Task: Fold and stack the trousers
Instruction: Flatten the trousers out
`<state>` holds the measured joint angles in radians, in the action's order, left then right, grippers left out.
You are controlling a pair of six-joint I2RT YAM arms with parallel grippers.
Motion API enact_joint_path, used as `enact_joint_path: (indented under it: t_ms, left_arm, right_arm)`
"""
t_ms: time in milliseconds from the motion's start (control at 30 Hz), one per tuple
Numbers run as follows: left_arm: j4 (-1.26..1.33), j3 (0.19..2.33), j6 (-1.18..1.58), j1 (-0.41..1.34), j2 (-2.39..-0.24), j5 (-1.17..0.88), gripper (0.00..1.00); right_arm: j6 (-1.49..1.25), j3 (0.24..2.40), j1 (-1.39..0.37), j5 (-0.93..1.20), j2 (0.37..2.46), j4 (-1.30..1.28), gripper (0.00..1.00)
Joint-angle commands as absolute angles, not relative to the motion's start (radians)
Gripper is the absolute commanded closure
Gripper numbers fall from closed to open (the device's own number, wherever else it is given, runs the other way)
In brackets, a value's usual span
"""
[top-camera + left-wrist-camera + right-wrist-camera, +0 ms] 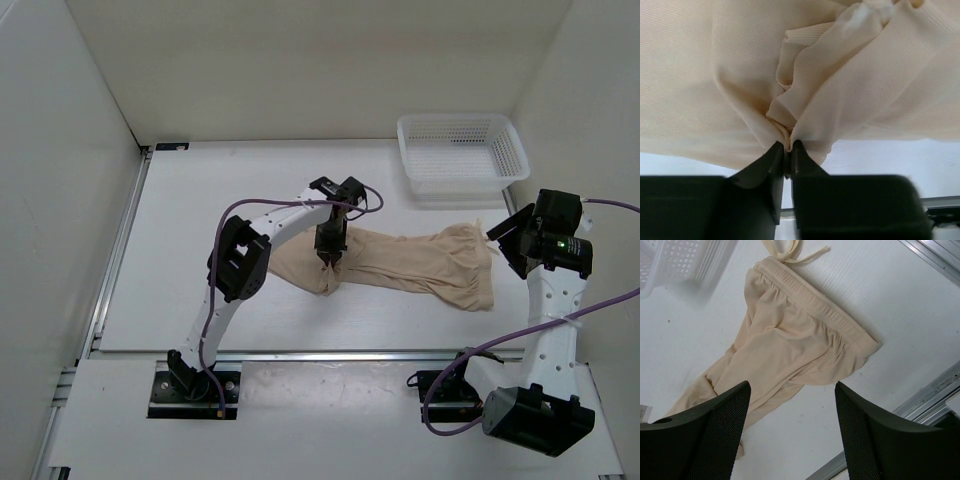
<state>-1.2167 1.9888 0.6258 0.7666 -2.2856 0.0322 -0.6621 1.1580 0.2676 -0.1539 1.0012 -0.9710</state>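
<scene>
The beige trousers [410,262] lie across the middle of the table, waistband with drawstring at the right end, legs bunched toward the left. My left gripper [329,262] is shut on a pinch of the leg fabric [805,105] near the left end. My right gripper [515,240] hangs open and empty above the table beside the waistband end; in the right wrist view the waistband [815,310] lies beyond my open fingers [715,430].
A white plastic mesh basket [462,150] stands at the back right, close to the waistband, and also shows in the right wrist view [675,262]. White walls enclose the table. A metal rail [330,355] runs along the near edge.
</scene>
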Motion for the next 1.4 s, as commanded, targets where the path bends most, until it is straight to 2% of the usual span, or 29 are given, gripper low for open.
enact_joint_path:
  t_ms: [0,33,267,367,567,633,667,733,833,933,967,1000,1133,1233,1333,1367]
  left_arm:
    - [-1.175,2.006,0.62,0.752,-2.192,0.029,0.83]
    - [-1.187,2.022,0.62,0.741,-2.181,0.047,0.9]
    - [-1.19,2.15,0.594,0.712,-2.049,0.025,0.9]
    - [-1.19,2.222,0.598,0.768,-2.049,-0.017,0.9]
    - [-1.078,2.169,0.621,0.882,-2.106,-0.148,0.88]
    - [-1.078,2.18,0.572,0.923,-2.187,-0.239,0.4]
    - [-1.116,2.193,0.552,0.943,-2.218,-0.265,0.23]
    - [-1.204,2.261,0.525,0.974,-2.278,-0.22,0.12]
    - [-1.236,2.261,0.515,0.95,-2.247,-0.132,0.12]
    - [-1.177,2.208,0.515,0.879,-2.14,-0.132,0.27]
    - [-1.177,2.207,0.515,0.862,-2.125,-0.132,0.35]
    - [-1.164,2.197,0.515,0.845,-2.115,-0.132,0.49]
    - [-1.206,2.185,0.515,0.746,-2.096,-0.062,0.9]
    - [-1.229,2.11,0.515,0.677,-2.062,-0.035,0.9]
    - [-1.204,1.992,0.525,0.599,-1.993,-0.008,0.9]
    - [-1.189,1.956,0.525,0.574,-1.974,-0.008,0.81]
  right_arm:
    - [-0.643,1.197,0.264,-0.149,0.989,-0.969,0.27]
    - [-0.643,1.197,0.264,-0.149,0.989,-0.969,0.27]
    - [-0.643,1.197,0.255,-0.14,0.989,-0.969,0.27]
    - [-0.643,1.197,0.255,-0.14,0.989,-0.969,0.27]
    - [-0.643,1.197,0.255,-0.14,0.989,-0.969,0.27]
    - [-0.643,1.197,0.255,-0.15,0.989,-0.969,0.27]
    - [-0.643,1.197,0.255,-0.15,0.989,-0.979,0.27]
    - [-0.643,1.197,0.255,-0.159,0.989,-0.979,0.27]
    - [-0.643,1.197,0.255,-0.16,0.989,-0.979,0.27]
    - [-0.643,1.197,0.255,-0.16,0.989,-0.979,0.27]
    - [-0.643,1.197,0.255,-0.16,0.989,-0.979,0.27]
    - [-0.643,1.197,0.255,-0.16,0.989,-0.979,0.27]
    - [-0.634,1.197,0.255,-0.16,0.989,-0.979,0.27]
    - [-0.612,1.197,0.246,-0.15,0.989,-0.968,0.27]
    - [-0.58,1.197,0.236,-0.14,0.989,-0.968,0.33]
    - [-0.569,1.197,0.236,-0.129,1.0,-0.956,0.35]
